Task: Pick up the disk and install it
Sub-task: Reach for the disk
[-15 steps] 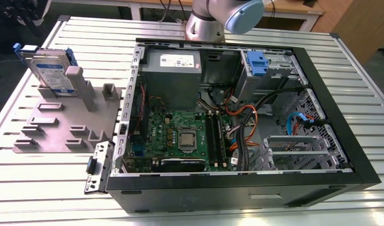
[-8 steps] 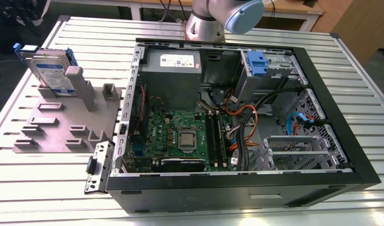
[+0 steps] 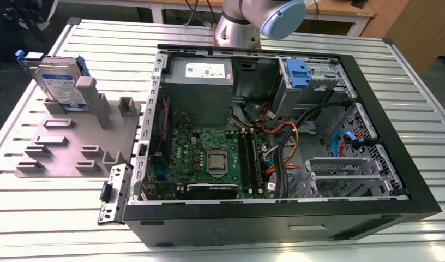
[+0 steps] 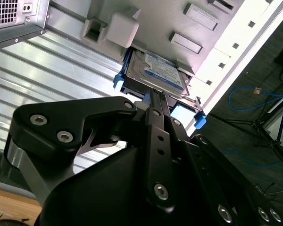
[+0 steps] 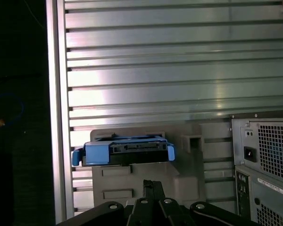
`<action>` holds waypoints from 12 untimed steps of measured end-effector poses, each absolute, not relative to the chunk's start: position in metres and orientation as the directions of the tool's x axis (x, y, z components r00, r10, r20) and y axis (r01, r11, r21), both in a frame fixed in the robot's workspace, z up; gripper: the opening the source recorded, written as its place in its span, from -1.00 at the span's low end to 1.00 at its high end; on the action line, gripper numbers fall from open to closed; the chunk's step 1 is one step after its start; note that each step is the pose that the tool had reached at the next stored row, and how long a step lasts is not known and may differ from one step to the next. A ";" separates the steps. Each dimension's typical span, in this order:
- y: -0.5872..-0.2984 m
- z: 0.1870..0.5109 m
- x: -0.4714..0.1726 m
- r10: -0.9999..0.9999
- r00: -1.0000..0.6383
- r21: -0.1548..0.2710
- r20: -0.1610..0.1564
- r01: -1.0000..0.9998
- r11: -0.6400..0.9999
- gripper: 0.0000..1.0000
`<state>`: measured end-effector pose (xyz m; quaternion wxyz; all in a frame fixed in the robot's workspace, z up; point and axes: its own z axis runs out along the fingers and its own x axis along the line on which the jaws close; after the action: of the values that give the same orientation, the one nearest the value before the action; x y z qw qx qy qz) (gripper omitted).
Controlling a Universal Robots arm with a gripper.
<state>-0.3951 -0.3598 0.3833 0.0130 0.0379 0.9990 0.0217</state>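
The disk (image 3: 57, 82) is standing upright in a grey holder (image 3: 62, 144) at the exterior view's left, its edge exposed for grasping, beside the open computer case (image 3: 397, 164). In the first wrist view the gripper (image 5: 153, 185) is pointing toward it, fingers pressed together, holding nothing.
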 end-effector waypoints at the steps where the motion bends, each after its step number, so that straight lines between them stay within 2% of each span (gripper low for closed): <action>1: -0.360 0.383 -0.396 0.076 -0.997 0.044 -0.024 0.075 0.996 -0.79; 12: -0.360 0.383 -0.413 0.076 -0.997 0.044 -0.024 0.075 0.996 -0.79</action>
<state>-0.4132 -0.3598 0.3828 0.0130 0.0379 0.9990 0.0217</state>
